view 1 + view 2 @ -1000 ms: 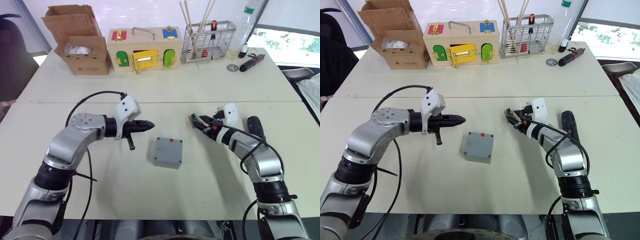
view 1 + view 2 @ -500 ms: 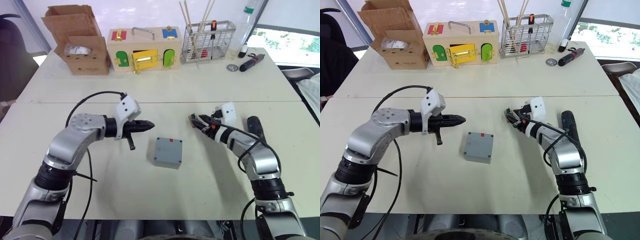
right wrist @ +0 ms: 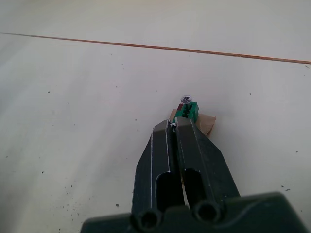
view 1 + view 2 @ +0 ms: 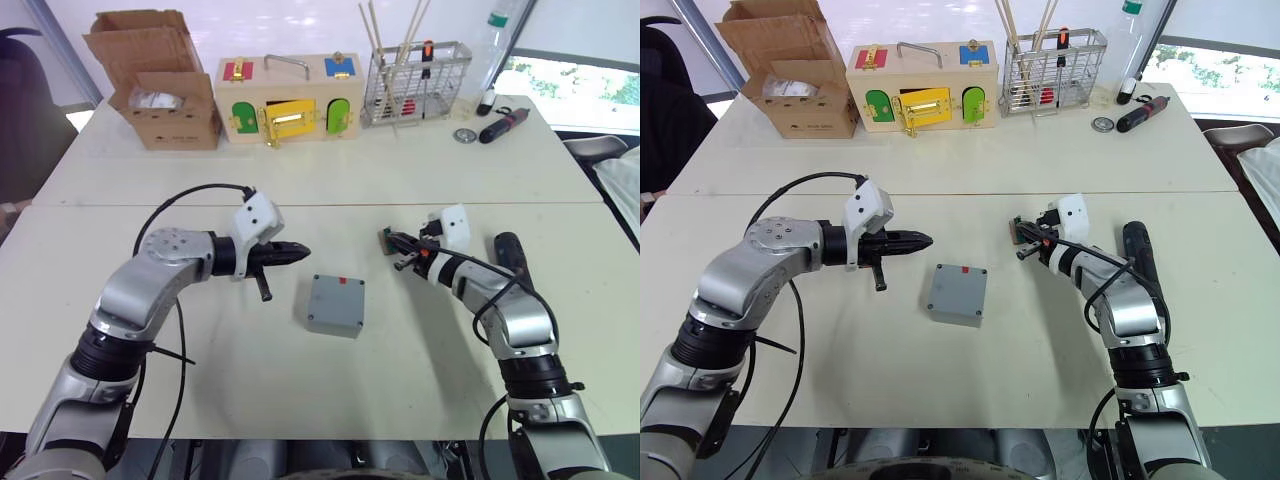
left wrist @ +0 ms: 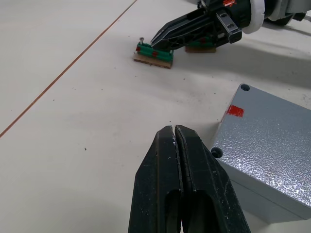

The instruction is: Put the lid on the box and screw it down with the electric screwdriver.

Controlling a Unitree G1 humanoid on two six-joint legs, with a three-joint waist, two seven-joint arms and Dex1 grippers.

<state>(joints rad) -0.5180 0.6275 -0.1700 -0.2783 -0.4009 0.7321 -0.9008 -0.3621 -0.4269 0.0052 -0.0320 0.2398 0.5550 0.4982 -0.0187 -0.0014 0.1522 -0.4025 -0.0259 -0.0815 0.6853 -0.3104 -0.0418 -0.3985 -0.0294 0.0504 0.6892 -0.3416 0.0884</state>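
Right now your small square grey plastic box [image 4: 336, 305] with its red tab sits on the pale bench [image 4: 330, 180] between both arms. Your left hand [image 4: 296, 252] hovers just beside it, clenched on nothing. Your right hand [image 4: 1023, 238] is shut beside a little green-topped block [image 5: 153, 53] (a screw stands in it).

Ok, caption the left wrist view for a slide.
Shut left gripper beside the grey box; right gripper at a green screw holder.

No legible text or labels.
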